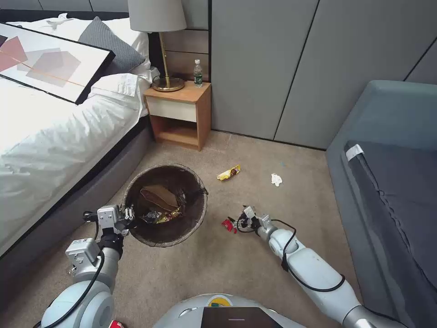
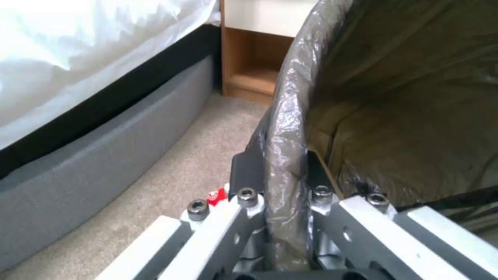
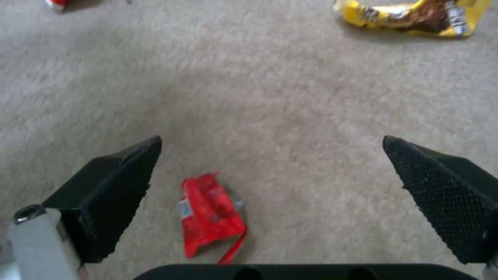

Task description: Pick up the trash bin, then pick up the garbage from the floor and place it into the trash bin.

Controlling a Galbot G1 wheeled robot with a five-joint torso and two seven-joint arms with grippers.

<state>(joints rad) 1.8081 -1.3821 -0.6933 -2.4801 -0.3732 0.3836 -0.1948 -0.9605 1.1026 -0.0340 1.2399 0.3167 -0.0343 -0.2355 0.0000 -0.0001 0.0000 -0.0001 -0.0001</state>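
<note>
— Crinkled dark plastic is the first thing on the left, isn't it?

— Yes. The left gripper [image 1: 129,217] is clamped on the near-left rim of the trash bin [image 1: 195,218], one black finger [image 2: 245,171] outside the wall and the other inside, with the glossy, wrinkled bag [image 2: 283,128] pinched between them. The bin is round, its mouth facing up toward the head camera, and it sits beside the grey upholstered bed base [image 1: 91,191].

— Anything in it?

— A tan folded paper [image 1: 159,197] lies against the inner wall, and just below it a shiny gold wrapper [image 1: 160,216].

— And further right, on the floor?

— Short-pile beige carpet [image 1: 236,264]. The right gripper [image 1: 238,223] is low over it, fingers spread wide, holding nothing. Its pads [image 3: 441,186] are black, wedge-shaped and finely stippled. Between them, nearer one pad, lies a small crumpled red wrapper [image 3: 210,214], glossy, with a thin torn strip trailing from one corner. Its long axis runs roughly along the gripper's reach, not across the gap.

— More litter?

— Beyond the red one, a yellow wrapper [image 1: 228,172] with brown print lies flat, elongated, its length slanting up toward the right in the head view. Right of it sits a small white tissue scrap [image 1: 276,179], bunched and soft, well apart from both grippers.
</note>
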